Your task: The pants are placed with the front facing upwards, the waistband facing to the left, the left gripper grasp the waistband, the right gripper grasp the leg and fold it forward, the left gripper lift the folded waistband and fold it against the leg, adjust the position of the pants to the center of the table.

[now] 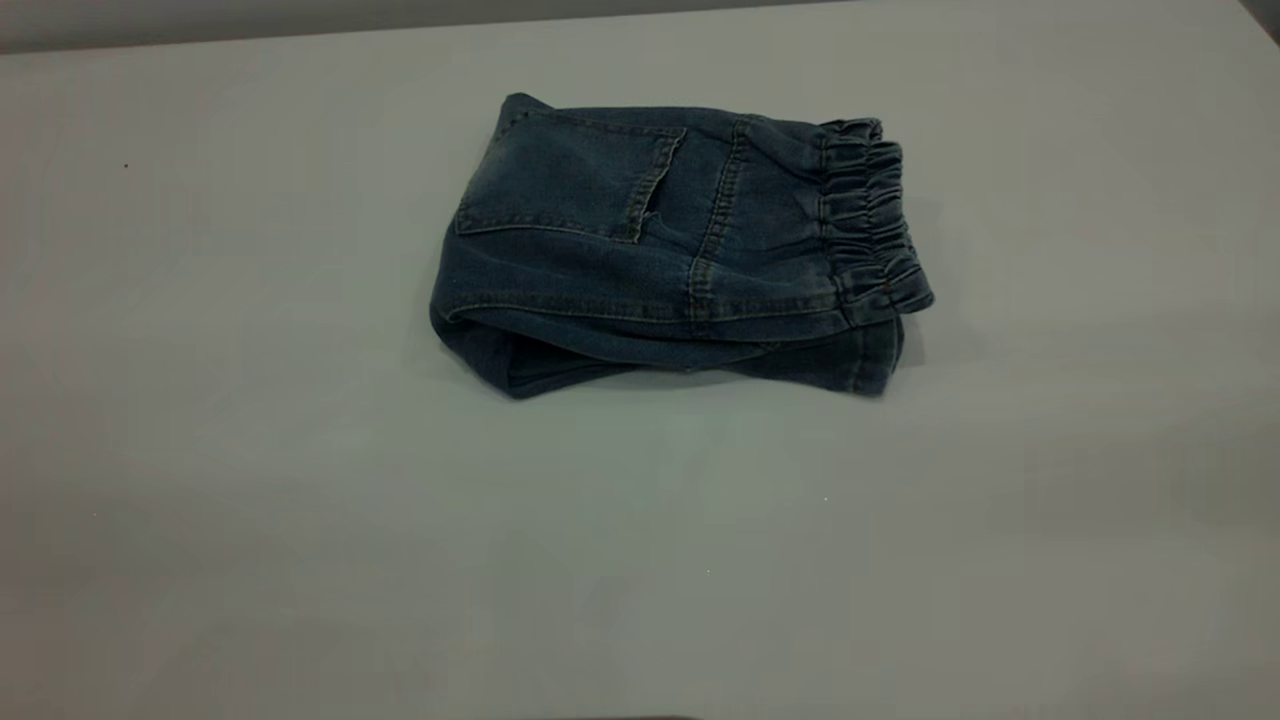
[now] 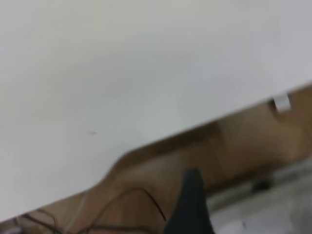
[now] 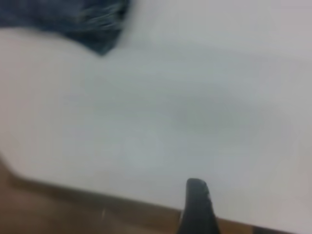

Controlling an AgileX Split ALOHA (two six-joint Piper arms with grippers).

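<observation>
The pants (image 1: pixel 640 250) lie folded into a compact blue denim bundle near the middle of the table (image 1: pixel 300 520), a back patch pocket facing up. The ruffled waistband (image 1: pixel 875 215) runs along the bundle's right edge, on top of a folded layer. Neither arm appears in the exterior view. A dark part of my left gripper (image 2: pixel 192 207) shows in the left wrist view, beyond the table (image 2: pixel 122 73) edge and over the floor. The right wrist view has a dark part of my right gripper (image 3: pixel 196 207) at the table (image 3: pixel 195 107) edge, far from a corner of the pants (image 3: pixel 92 24).
Brown floor with dark cables (image 2: pixel 131 207) lies past the table edge in the left wrist view. A small white tag (image 2: pixel 282 103) sits at that edge. Bare tabletop surrounds the pants on all sides.
</observation>
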